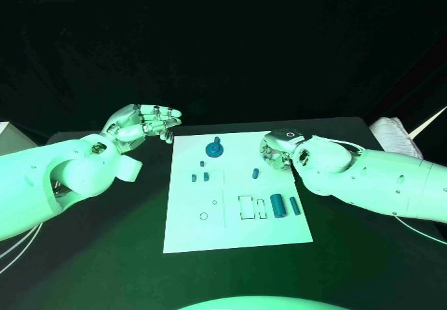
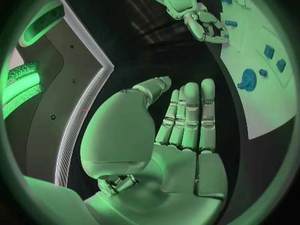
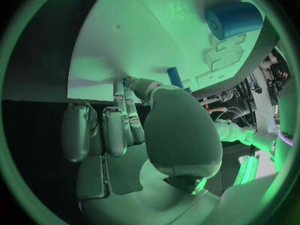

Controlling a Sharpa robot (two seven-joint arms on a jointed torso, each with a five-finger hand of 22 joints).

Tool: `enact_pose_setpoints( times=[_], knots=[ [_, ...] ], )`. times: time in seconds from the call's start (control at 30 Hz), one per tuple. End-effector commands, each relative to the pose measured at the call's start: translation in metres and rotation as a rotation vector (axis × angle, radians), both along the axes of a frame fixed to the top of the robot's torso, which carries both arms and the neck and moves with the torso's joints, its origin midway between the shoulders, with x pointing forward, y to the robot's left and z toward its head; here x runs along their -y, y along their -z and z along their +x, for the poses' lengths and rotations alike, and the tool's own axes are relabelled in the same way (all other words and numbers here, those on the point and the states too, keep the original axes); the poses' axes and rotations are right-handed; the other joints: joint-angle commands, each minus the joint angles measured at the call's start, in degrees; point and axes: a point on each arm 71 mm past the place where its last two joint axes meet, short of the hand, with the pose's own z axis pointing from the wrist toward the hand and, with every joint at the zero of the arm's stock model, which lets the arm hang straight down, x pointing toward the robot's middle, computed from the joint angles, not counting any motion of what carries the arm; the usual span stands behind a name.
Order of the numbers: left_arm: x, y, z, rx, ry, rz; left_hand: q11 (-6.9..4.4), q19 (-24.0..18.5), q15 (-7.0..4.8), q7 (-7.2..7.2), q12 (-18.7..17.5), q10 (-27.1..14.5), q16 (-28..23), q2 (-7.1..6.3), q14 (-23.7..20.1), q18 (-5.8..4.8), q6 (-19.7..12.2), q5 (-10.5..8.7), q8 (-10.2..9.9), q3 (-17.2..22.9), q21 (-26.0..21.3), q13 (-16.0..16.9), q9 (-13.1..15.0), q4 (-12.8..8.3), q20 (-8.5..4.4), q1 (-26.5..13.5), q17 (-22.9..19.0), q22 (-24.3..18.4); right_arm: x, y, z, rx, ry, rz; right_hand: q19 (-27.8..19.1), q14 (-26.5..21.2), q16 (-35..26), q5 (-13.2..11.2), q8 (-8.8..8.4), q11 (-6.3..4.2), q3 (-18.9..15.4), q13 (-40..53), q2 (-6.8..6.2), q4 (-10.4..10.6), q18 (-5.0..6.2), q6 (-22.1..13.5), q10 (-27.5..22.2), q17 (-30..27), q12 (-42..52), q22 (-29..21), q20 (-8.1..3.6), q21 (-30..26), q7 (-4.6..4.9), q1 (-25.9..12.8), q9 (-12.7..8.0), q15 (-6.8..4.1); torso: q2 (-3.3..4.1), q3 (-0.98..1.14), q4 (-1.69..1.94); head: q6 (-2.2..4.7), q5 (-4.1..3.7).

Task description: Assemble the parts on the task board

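— Parts are all down on the task board point(image 1: 187, 239), except a small one in the right hand. A round wheel-like piece point(image 1: 215, 150) stands near the far edge, a short peg point(image 1: 255, 173) lies by the right side, and a fat cylinder point(image 1: 278, 205) rests beside a thin cylinder point(image 1: 294, 206) nearer us

— And the hands?

— Left hand point(image 1: 143, 123) hovers off the board's far left corner, fingers loosely curled, holding nothing. Right hand point(image 1: 280, 150) sits low at the board's right edge near the peg; its fingers grip a small blue part

— How would they handle?

— Small, stiff, light plastic by the look, likely smooth, so they could roll or skid. I'd pinch each cylinder across its middle and take the wheel by its rim
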Motion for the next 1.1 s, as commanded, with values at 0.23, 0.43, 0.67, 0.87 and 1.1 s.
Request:
enact_pose_setpoints(
  times=[0.23,0.43,0.67,0.87,1.1],
  knots=[
    [0.000,-0.001,-0.001,-0.001,-0.003,-0.007,0.06,0.50,-0.05,0.31,0.21,-0.48,-0.21,0.35,-0.31,0.89,0.27,-0.07,-0.08,-0.25,-0.27,-0.05,0.02,0.00,-0.01,0.12,-0.07,-0.13,0.000,0.008,-0.006,-0.001,-0.001,-0.002,1.63,2.87,-0.54,0.97,0.98,-0.42,0.87,-0.48,1.43,-1.60,-0.71,1.12,2.34,-1.02,-1.19,7.47,-0.54,1.54,-0.27,-0.32,1.34,-0.81,-0.09,0.02,-0.05,-0.17,-0.19],
    [-0.001,-0.001,0.000,-0.001,-0.005,-0.007,0.06,0.55,-0.05,0.31,0.21,-0.53,-0.24,0.37,-0.30,0.89,0.26,-0.06,-0.10,-0.24,-0.32,-0.06,0.01,-0.04,-0.02,0.22,-0.09,-0.17,0.001,0.003,-0.008,0.050,0.003,0.041,1.82,2.83,-0.62,1.01,1.14,-0.40,1.28,-0.65,1.53,-2.07,-0.82,1.24,3.04,-1.12,-1.53,7.80,-0.57,2.06,-0.21,-0.55,1.70,-0.89,-0.10,-0.01,0.00,-0.04,-0.23],
    [-0.004,0.000,0.000,-0.007,-0.013,-0.001,0.07,0.61,-0.05,0.32,0.20,-0.58,-0.27,0.39,-0.30,0.89,0.23,-0.05,-0.12,-0.24,-0.38,-0.07,0.01,-0.08,-0.03,0.33,-0.12,-0.22,0.004,-0.005,-0.011,0.097,0.001,0.100,1.79,2.81,-0.69,0.52,1.30,-0.37,1.55,-0.85,1.53,-2.36,-0.79,1.30,3.52,-1.26,-2.00,7.76,-0.58,1.92,-0.18,-1.03,2.08,-0.88,-0.10,-0.05,0.04,0.11,-0.20],
    [-0.008,0.001,0.002,-0.017,-0.026,0.007,0.27,0.85,0.09,0.58,0.13,-1.00,-0.37,0.39,-0.23,0.85,-0.31,0.00,-0.47,-0.52,-0.72,-0.16,-0.14,0.31,0.03,0.01,-0.23,-0.49,0.008,-0.015,-0.014,0.115,0.003,0.145,1.78,2.77,-0.78,0.19,1.36,-0.34,1.64,-0.98,1.57,-2.44,-0.78,1.27,3.67,-1.39,-2.31,7.77,-0.57,1.89,-0.16,-1.34,2.30,-0.85,-0.10,0.00,-0.05,0.18,-0.13],
    [-0.009,0.001,0.003,-0.017,-0.030,0.008,0.29,0.88,0.11,0.59,0.13,-1.05,-0.38,0.39,-0.22,0.84,-0.35,0.01,-0.50,-0.54,-0.76,-0.17,-0.15,0.34,0.04,0.00,-0.24,-0.53,0.010,-0.026,-0.023,0.128,-0.010,0.212,1.77,2.75,-0.87,0.15,1.37,-0.33,1.68,-1.00,1.58,-2.49,-0.77,1.26,3.70,-1.53,-2.37,7.75,-0.57,1.84,-0.16,-1.36,2.34,-0.86,-0.13,-0.04,-0.12,0.19,-0.15]
  ],
)
